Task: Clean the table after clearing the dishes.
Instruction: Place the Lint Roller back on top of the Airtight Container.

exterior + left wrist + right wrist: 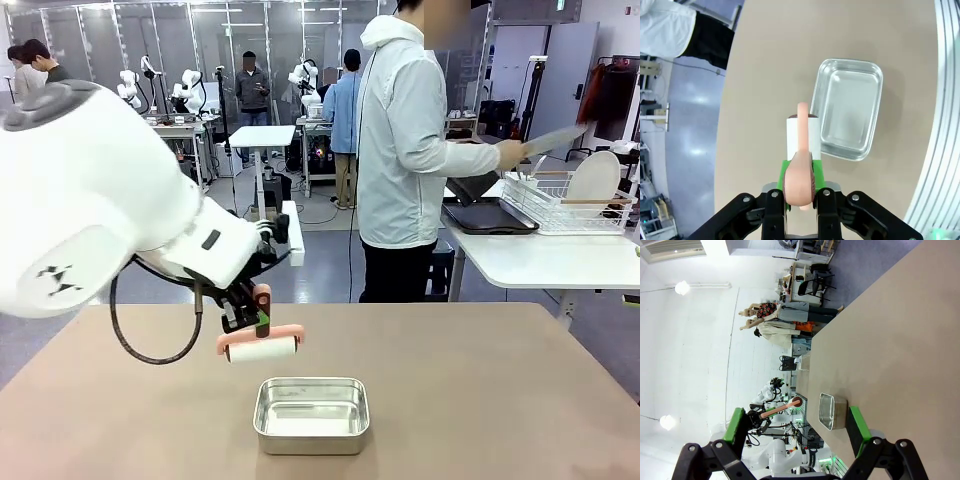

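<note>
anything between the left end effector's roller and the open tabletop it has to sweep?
Mostly no. The left end effector holds the pink-handled roller beside the steel pan, which sits on the table on the near side. The surrounding tabletop looks bare; the pan would block a sweep that way.

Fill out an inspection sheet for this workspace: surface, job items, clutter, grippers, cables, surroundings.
Surface: table, taupe top, no dishes on it.
Job's things: roller, pink handle, white roll, held above the tabletop; steel pan beside the roller; plate in the wire rack on the white side table.
Clutter: none on the table.
Grippers: left gripper shut on the roller handle; right gripper open, holding nothing.
Cables: black cable looped under the left arm.
Surroundings: person at the side table.
</note>
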